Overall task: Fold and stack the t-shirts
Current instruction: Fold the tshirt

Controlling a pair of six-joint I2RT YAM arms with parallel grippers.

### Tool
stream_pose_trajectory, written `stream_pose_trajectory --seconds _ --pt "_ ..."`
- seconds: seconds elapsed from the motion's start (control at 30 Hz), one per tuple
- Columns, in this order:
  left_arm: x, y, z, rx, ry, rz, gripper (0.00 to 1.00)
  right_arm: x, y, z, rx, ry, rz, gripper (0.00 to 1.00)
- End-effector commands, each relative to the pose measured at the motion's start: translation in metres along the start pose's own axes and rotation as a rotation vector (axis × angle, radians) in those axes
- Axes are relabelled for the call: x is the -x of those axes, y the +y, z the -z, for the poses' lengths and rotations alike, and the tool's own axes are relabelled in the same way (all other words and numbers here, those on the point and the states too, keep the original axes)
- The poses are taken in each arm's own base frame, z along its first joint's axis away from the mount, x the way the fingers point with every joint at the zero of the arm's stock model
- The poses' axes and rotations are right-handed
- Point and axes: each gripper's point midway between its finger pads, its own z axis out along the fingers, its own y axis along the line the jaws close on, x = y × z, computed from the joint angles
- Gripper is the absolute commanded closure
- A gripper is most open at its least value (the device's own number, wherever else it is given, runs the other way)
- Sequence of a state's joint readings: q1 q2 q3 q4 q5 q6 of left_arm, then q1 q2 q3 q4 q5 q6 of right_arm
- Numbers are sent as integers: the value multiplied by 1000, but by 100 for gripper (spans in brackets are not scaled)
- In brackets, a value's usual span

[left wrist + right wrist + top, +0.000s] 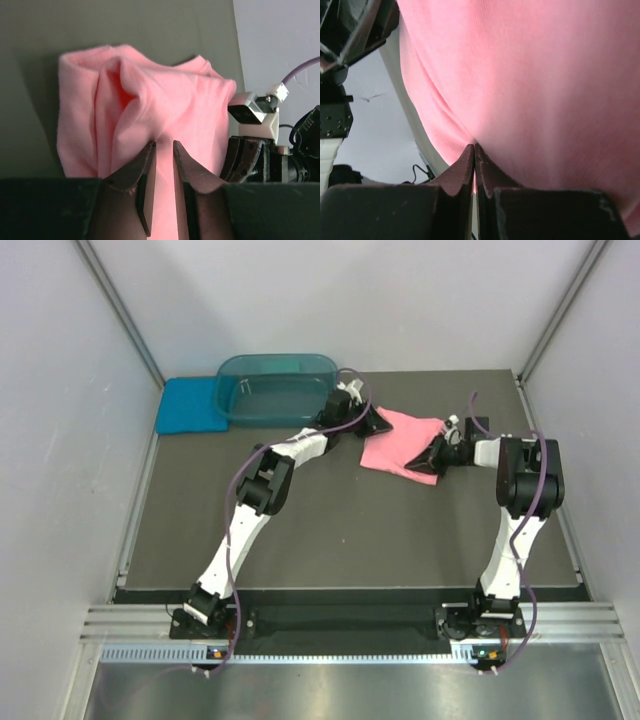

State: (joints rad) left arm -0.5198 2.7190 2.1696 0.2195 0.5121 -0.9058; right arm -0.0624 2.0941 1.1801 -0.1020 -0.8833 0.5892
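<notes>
The salmon-pink t-shirt (398, 445) lies bunched at the back of the mat, between my two grippers. My left gripper (374, 421) is at its far left edge. In the left wrist view (162, 145) the jaws stand narrowly apart with the pink cloth (150, 95) lying beyond them. My right gripper (438, 452) is at the shirt's near right edge. In the right wrist view (474, 146) its jaws are closed on the cloth (535, 85), which still lies on the mat. The teal-blue t-shirt (190, 405) lies folded flat at the far left corner.
A dark teal see-through tub (278, 388) stands at the back, between the blue shirt and my left gripper. The dark mat (350, 530) ends at white side walls. My right gripper's body also shows in the left wrist view (252, 155).
</notes>
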Motion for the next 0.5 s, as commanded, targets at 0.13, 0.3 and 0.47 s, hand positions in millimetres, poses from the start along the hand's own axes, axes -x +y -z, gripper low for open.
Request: stream_pose_trajectory --seconds 0.13,0.3,0.47 --pt "31 -18 12 23 -39 -91 74 27 32 23 65 -78 142 99" --pt "31 -55 30 -5 -32 -107 73 78 60 24 139 -186 151 99" --pt "-5 -60 44 -19 38 -76 73 116 39 15 142 -253 88 99"
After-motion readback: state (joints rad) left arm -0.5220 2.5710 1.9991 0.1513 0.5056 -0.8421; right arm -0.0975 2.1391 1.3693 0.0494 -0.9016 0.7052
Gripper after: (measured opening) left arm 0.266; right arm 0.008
